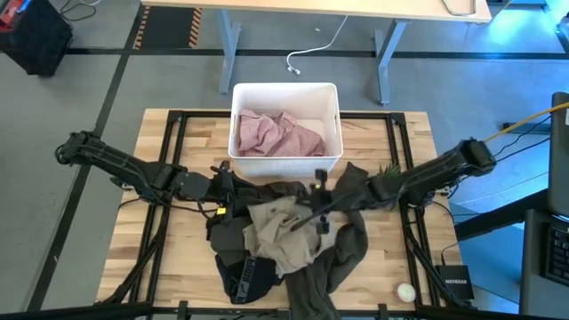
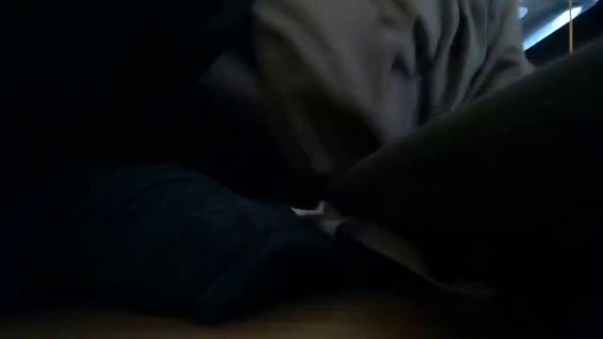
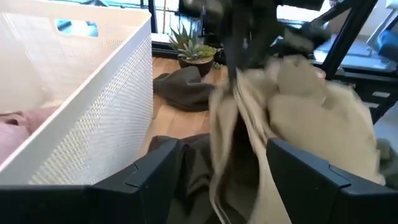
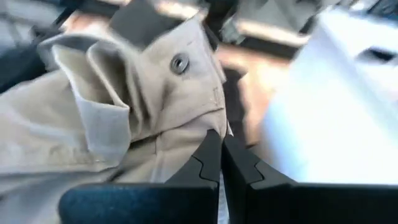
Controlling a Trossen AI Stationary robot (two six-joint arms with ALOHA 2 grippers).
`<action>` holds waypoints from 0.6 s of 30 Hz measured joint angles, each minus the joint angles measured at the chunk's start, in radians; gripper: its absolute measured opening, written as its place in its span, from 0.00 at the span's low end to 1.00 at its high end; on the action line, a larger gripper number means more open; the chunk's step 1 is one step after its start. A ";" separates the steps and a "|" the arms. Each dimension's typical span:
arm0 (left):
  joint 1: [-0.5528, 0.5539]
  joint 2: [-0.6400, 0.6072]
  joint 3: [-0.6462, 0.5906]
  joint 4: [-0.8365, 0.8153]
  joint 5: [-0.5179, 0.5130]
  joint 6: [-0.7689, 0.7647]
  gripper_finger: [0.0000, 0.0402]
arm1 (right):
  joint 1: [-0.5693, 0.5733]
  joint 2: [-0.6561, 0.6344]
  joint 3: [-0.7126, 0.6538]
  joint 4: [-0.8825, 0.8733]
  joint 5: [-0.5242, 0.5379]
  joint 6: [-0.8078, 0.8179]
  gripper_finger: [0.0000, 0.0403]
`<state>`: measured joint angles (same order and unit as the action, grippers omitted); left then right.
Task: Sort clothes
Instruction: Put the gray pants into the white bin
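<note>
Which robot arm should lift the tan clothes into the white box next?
Probably the right arm. Its claw is already pinched shut on the crumpled khaki cloth garment. The left claw is open beside the pile, holding nothing. The white rectangular plastic bin sits just behind the pile.

The setting was a robotics lab or workshop. A light butcher-block wooden table [image 1: 133,222] carried a black metal frame [image 1: 169,142] and stood on a grey floor marked with black tape lines [image 1: 178,55]. Behind it stood a pale height-adjustable desk with grey steel legs [image 1: 233,44], a loose white cable [image 1: 307,53] beneath. A small black network box [image 1: 455,283] sat at the table's corner.
</note>
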<state>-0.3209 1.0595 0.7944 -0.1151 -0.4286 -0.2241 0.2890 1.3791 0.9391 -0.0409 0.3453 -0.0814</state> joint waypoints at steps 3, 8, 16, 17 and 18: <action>0.019 0.000 0.000 0.000 0.001 0.020 0.59 | -0.037 -0.028 0.079 -0.032 0.006 -0.056 0.01; 0.069 -0.001 0.000 -0.006 0.087 0.030 0.59 | -0.124 -0.014 0.293 -0.169 0.003 -0.174 0.01; 0.113 -0.001 0.000 -0.010 0.157 0.034 0.59 | -0.306 -0.004 0.606 -0.277 0.004 -0.332 0.00; 0.113 -0.001 0.000 -0.010 0.157 0.022 0.59 | -0.332 -0.004 0.634 -0.289 0.004 -0.343 0.00; 0.113 -0.001 0.000 -0.010 0.157 0.015 0.59 | -0.358 -0.004 0.657 -0.297 0.004 -0.351 0.00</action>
<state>-0.2083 1.0588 0.7944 -0.1251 -0.2720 -0.2091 -0.0686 1.3754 1.5959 -0.3378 0.3492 -0.4326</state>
